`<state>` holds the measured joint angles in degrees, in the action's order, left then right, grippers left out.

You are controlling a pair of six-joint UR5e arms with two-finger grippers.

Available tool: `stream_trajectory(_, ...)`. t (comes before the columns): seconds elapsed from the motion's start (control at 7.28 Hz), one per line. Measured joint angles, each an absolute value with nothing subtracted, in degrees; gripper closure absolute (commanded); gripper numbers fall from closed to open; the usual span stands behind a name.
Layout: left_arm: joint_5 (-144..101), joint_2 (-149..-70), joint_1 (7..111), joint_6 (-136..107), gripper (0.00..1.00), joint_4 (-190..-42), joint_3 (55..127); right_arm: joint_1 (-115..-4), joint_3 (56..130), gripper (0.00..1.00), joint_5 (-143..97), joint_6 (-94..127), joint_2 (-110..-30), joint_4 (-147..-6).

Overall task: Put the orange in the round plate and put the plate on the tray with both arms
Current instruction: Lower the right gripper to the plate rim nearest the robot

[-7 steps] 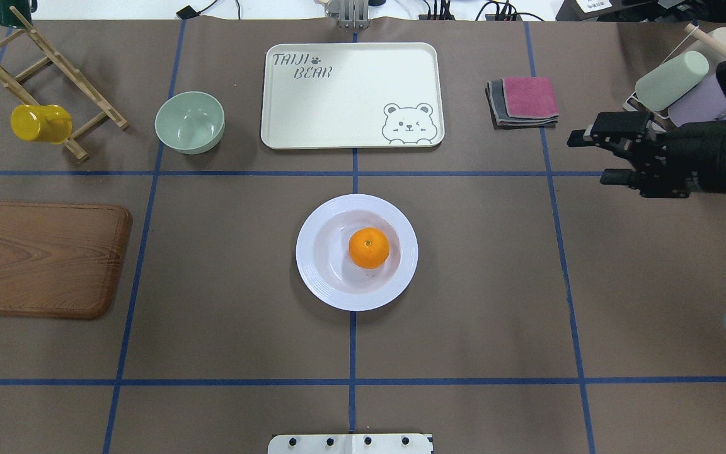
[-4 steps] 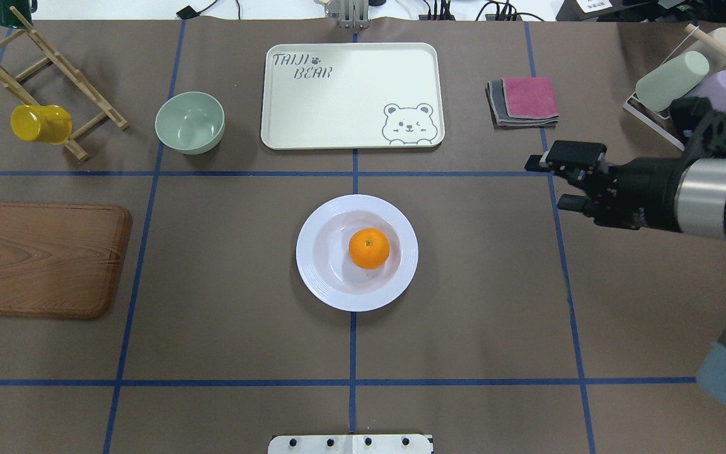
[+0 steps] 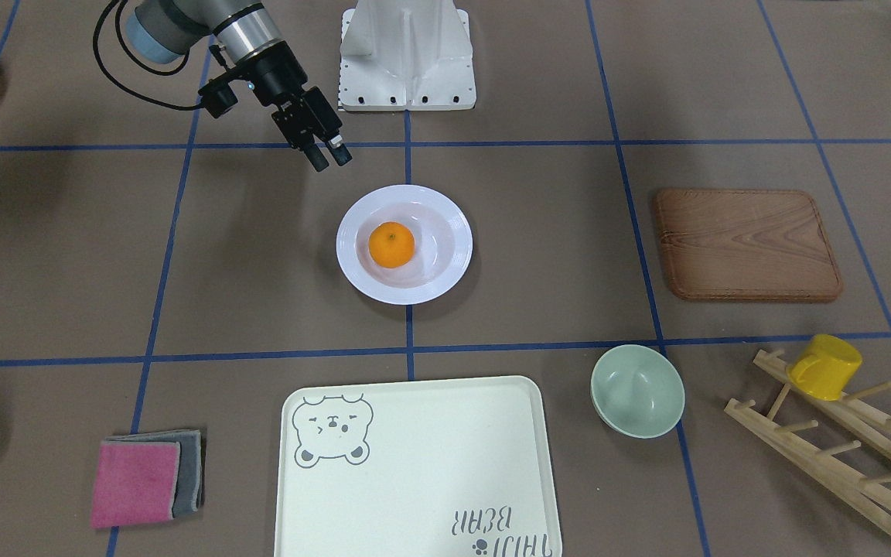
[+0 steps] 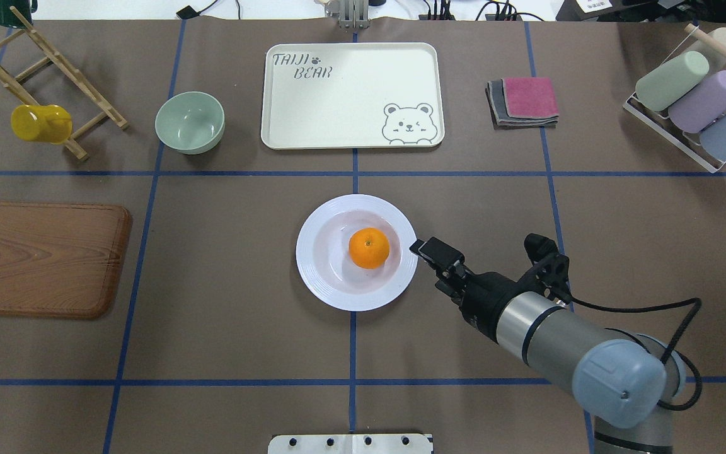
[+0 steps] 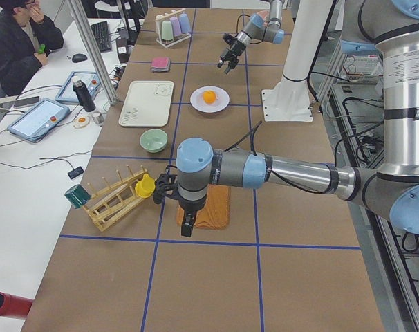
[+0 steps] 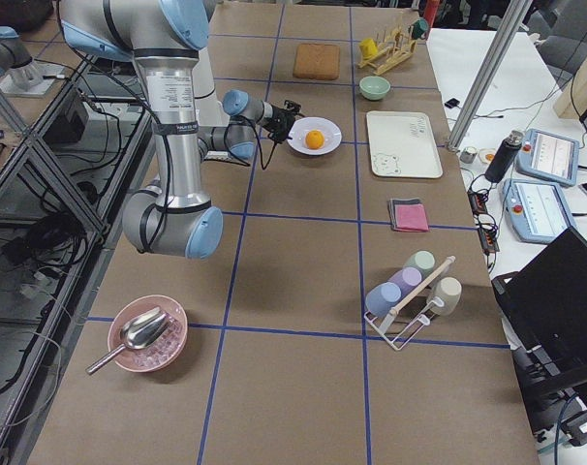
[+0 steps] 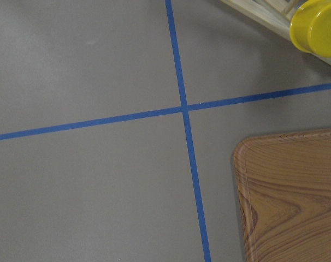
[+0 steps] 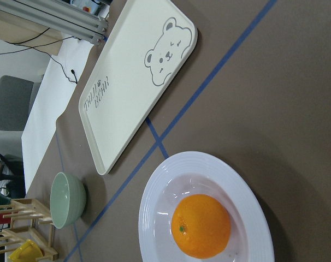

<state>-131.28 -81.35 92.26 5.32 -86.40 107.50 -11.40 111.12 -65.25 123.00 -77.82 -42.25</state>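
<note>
My right gripper hung just beside the round plate, off the rim on my right-hand side. Its two black fingers were parted and held nothing, so the plate lay directly to that gripper's left. The plate was white, glossy and deep, with a wide ridged rim. Being round, it had no long axis to line up with. The orange, small, bright and dimpled at the stem, sat in the plate's well, a little toward my right gripper's side of centre. Beyond the plate, away from my base, lay the tray, well apart from it. The tray was cream plastic with rounded corners and a grey bear drawing, and its long side ran across the table. My left gripper was well away from the plate, out past its opposite side above bare table beyond the brown wooden board. I could not tell whether its fingers were parted. I judged my right arm much the nearer for taking the rim.
</note>
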Motion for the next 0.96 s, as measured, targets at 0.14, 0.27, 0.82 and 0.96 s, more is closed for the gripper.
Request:
stream_trajectory(0.14,-131.36,-80.37,92.33,5.32,0.02,-86.45,107.89,-11.24,108.66,0.05,-65.03,126.29,-76.03,-42.24)
stream_trajectory(0.27,-131.52,-79.83,92.38,5.3,0.02,-86.47,108.04,-11.26,106.73,0.04,-64.95,129.81,-75.06,-42.23)
stream_trajectory(0.82,-131.74,-79.46,92.39,5.27,0.02,-86.49,108.03,-12.71,97.6,0.04,-64.62,133.65,-70.64,-42.24)
stream_trajectory(0.96,-131.75,-79.46,92.4,5.27,0.02,-86.48,108.02,-13.1,96.5,0.06,-64.75,133.48,-70.36,-42.19)
